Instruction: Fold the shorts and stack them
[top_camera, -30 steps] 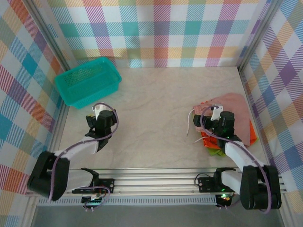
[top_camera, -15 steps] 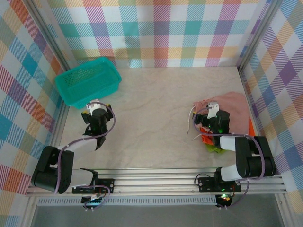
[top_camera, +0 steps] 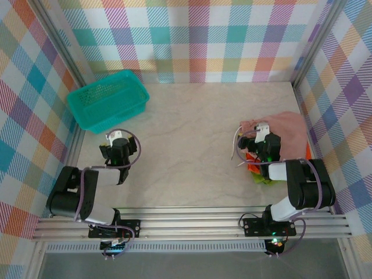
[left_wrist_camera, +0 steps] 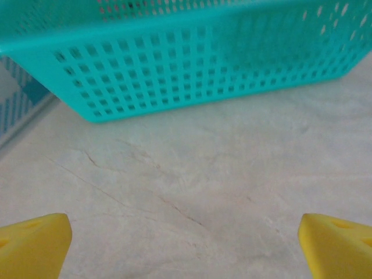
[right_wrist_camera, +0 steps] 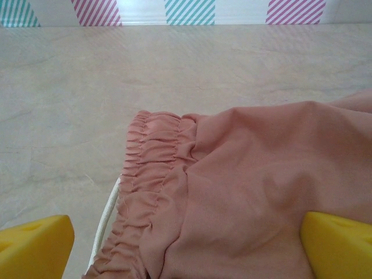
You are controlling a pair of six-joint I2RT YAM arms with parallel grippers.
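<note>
Pink shorts (top_camera: 288,129) unmoved | left arm (top_camera: 96,175), right arm (top_camera: 293,173) folded back | fingers (right_wrist_camera: 35,244) apart

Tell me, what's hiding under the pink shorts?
Orange shorts and lime green shorts poke out beneath the pink shorts at the near edge. How far they reach underneath is hidden by the pink cloth.

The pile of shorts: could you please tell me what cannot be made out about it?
- Orange shorts and green shorts: top external view, mostly hidden under the pink shorts and the right arm.
- Pink shorts' legs: right wrist view, cut off by the right and bottom edges.
- White drawstring: right wrist view, runs off the bottom edge.
</note>
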